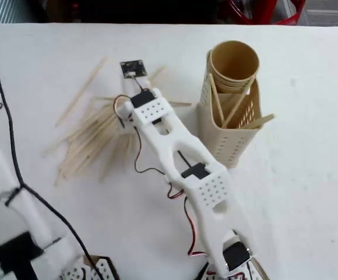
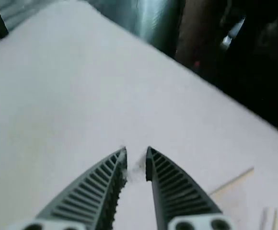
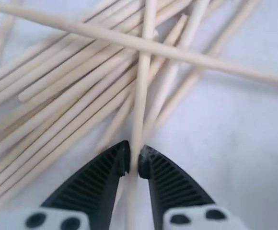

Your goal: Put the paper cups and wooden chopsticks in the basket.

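**Picking a chopstick from the pile, right arm.** My right pincer (image 3: 134, 163) is pressed together on a single wooden chopstick (image 3: 140, 105), gripping it near one end. The rest of its length lies over the loose pile (image 1: 90, 143) on the bench (image 1: 309, 192), and another stick lies across it farther along.

The basket (image 1: 230, 143) stands upright to one side of the pile, apart from it. The stacked paper cups (image 1: 234, 61) already sit inside it, and a few chopsticks (image 1: 239, 108) lean in beside them. I judge the cups done and the chopsticks partly done, since most sticks still lie on the bench.

My left pincer (image 2: 135, 158) hangs over bare bench with its jaws narrowly parted and nothing between them. One stray stick (image 2: 232, 181) lies near it.

The step in hand is the pick-up. The next move calls for a straight lift, so that the held stick slips out from under the crossing one without dragging its neighbours. A carry to the basket follows, and the stick must be tipped end-down to drop in beside the cups. Because the grip is near one end, the stick may swing or slip.
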